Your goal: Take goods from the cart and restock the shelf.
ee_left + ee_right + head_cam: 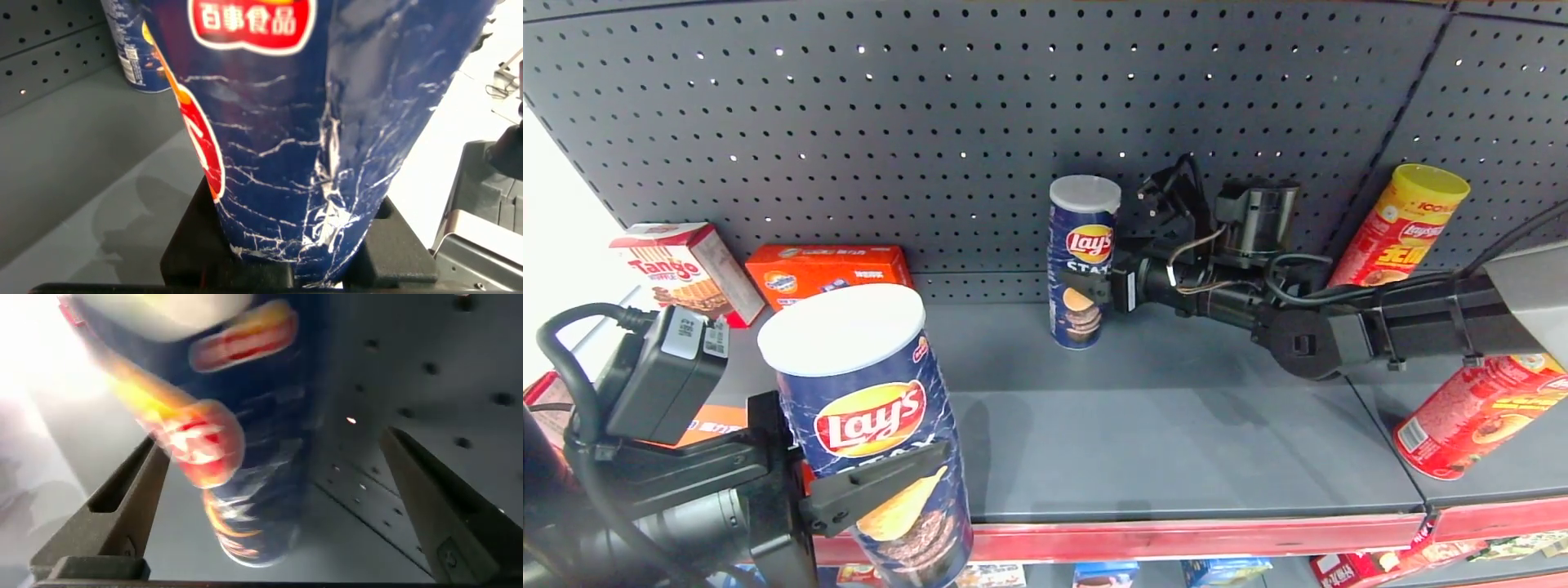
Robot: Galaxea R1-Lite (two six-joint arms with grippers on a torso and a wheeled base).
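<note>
Before the front left edge of the grey shelf, the left gripper is clamped on a blue chip can with a white lid, holding it upright. Farther back, a second blue can stands near the pegboard, between the spread, open fingers of the right gripper. At right, a yellow-lidded can and a red can stand upright.

There are two dark blue chip cans with white lids: a near blue can and a far blue can. Two red chip cans show at the right: a yellow-lidded can and a can partly hidden by the right arm. Two snack boxes stand at the left: one wafer box and one orange box.
</note>
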